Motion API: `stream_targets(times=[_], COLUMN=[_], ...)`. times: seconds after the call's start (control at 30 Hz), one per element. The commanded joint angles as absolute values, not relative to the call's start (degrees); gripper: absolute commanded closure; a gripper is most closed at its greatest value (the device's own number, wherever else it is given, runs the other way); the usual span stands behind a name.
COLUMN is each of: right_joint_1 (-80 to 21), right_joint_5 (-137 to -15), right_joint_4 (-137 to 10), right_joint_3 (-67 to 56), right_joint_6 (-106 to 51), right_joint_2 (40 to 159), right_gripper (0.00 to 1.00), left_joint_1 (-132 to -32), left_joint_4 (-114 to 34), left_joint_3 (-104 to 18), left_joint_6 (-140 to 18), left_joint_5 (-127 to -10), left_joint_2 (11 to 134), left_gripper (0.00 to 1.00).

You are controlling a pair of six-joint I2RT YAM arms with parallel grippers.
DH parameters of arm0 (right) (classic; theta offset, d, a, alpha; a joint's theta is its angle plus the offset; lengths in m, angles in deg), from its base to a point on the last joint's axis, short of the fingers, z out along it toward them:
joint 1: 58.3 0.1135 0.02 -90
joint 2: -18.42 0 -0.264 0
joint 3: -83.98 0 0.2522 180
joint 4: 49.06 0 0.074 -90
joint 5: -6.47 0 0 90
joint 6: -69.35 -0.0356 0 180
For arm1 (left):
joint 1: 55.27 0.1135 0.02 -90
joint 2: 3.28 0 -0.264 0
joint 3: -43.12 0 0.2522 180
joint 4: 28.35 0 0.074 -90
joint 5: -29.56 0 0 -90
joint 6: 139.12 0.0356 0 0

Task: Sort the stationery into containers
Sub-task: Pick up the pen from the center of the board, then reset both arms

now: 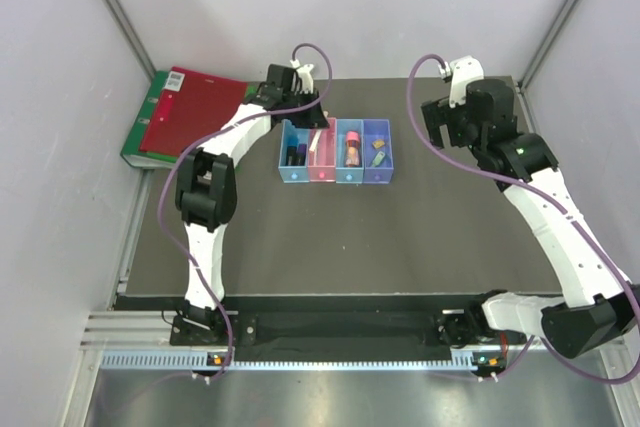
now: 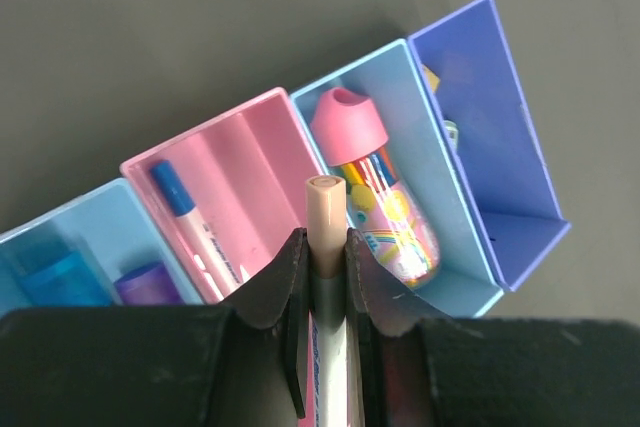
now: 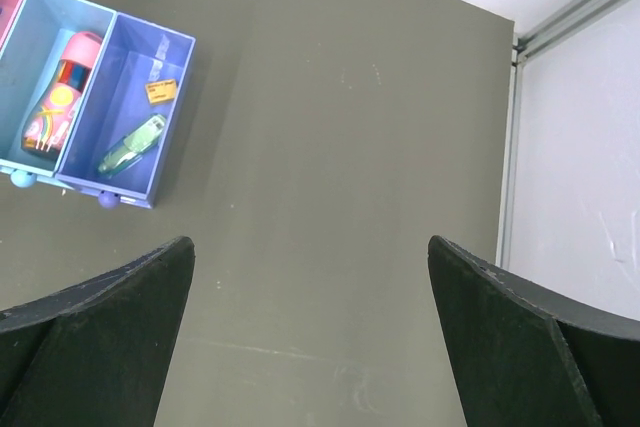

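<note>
left tool (image 2: 325, 247) pinching a thin pinkish pen (image 2: 325, 209), its two dark fingers pressed onto the barrel just below the blunt, flat-ended tip. the tip pokes out above the pink bin (image 2: 250, 172), close to the wall shared with the light blue bin (image 2: 440, 182) beside it. in the pink bin a white blue-capped pen (image 2: 190, 219) lies lengthwise; next door a pink-capped bottle (image 2: 378, 197) with a bright, glossy printed label fills most of its bin.

the likely trouble from here is that shared wall. the pen hangs almost over it, so a release without a small shift toward the pink side could land the tip on the rim and roll it in with the bottle, or leave it bridging two bins. the barrel looks smooth and round and is held by only a narrow strip of finger, so it could swivel or slide as the arm tips. the containers (image 1: 336, 152) look like thin, opaque plastic – a low approach could catch a rim and shove the whole joined row across the matte dark surface (image 3: 330, 147).

at the row's ends, two stubby highlighters (image 2: 150, 282) share the first light blue bin, while a green marker (image 3: 132, 144) and a tiny tan block (image 3: 162, 93) sit in the purple-blue bin (image 3: 175, 117). the right tool (image 3: 310, 242) hangs spread and empty – well apart from the row, over bare surface.
</note>
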State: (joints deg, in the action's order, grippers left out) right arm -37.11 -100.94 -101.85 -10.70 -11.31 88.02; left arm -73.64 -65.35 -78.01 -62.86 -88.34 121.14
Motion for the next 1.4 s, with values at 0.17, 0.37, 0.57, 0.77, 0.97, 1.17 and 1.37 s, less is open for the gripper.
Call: stream_targets(times=[0.17,0.37,0.57,0.77,0.97,1.17,1.37], right_joint_1=[-37.82,-37.82,-37.91,-37.82,-37.65,-37.47,-36.85], right_joint_5=[-99.09,-98.82,-98.29,-97.94,-96.45,-96.81,-91.79], right_joint_4=[-101.5,-101.58,-101.67,-101.93,-101.24,-101.75,-110.54], right_joint_3=[-13.98,-14.07,-14.33,-15.12,-14.95,-16.17,-23.55], right_joint_6=[-12.04,-12.04,-12.21,-12.04,-12.12,-12.3,-11.69], right_joint_2=[89.44,89.7,89.7,89.35,88.21,88.55,91.54], right_gripper=[0.0,0.0,0.0,0.0,0.0,0.0,0.0], left_joint_1=[-73.64,-73.64,-73.64,-73.55,-73.12,-67.85,-64.77], left_joint_4=[-63.2,-63.38,-63.55,-64.78,-69.7,-78.12,-80.79], left_joint_3=[-78.39,-78.48,-78.48,-79.88,-80.07,-74.1,-61.11], left_joint_6=[-60.63,-60.63,-60.37,-59.14,-51.94,-51.93,-44.82], left_joint_5=[-83.47,-84.43,-84.79,-84.79,-81.28,-71.7,-55.2], left_joint_2=[121.79,122.58,122.76,119.7,107.24,93.42,76.46], left_gripper=[1.0,0.63,0.56,0.48,0.11,0.01,0.01])
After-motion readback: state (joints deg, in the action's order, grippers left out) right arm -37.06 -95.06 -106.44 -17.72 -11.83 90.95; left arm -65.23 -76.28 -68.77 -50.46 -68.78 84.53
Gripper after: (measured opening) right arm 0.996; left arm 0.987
